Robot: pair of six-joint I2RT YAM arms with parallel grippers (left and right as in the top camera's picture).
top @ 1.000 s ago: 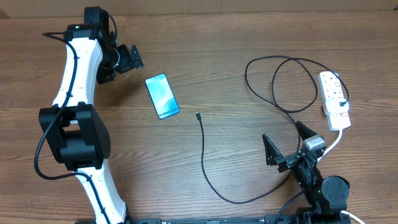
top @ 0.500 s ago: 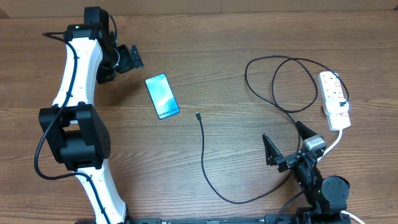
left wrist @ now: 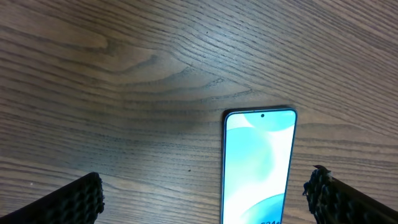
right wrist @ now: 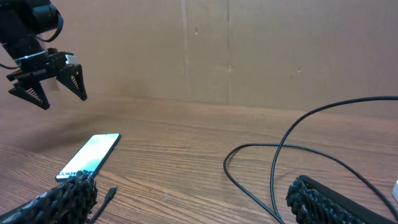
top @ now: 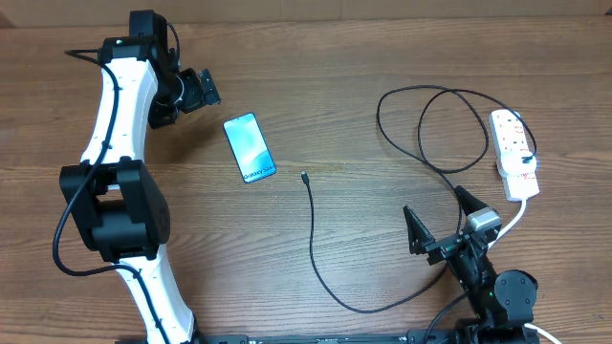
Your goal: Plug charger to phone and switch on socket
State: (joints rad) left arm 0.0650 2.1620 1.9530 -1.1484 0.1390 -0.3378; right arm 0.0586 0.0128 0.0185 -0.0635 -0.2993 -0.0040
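Note:
The phone (top: 250, 147) lies flat on the wooden table with its blue-teal screen up; it also shows in the left wrist view (left wrist: 258, 165) and the right wrist view (right wrist: 91, 155). My left gripper (top: 204, 88) is open and empty, just up and left of the phone. The charger, a thin black cable (top: 314, 244), runs from loops near the socket to its small plug (top: 304, 178), which lies right of the phone. The plug also shows in the right wrist view (right wrist: 109, 193). The socket, a white power strip (top: 513, 153), lies at the far right. My right gripper (top: 440, 222) is open and empty near the front right.
The cable makes large loops (top: 430, 124) between the plug and the power strip. A white lead (top: 512, 222) runs from the strip toward the right arm's base. A brown cardboard wall (right wrist: 249, 50) stands behind the table.

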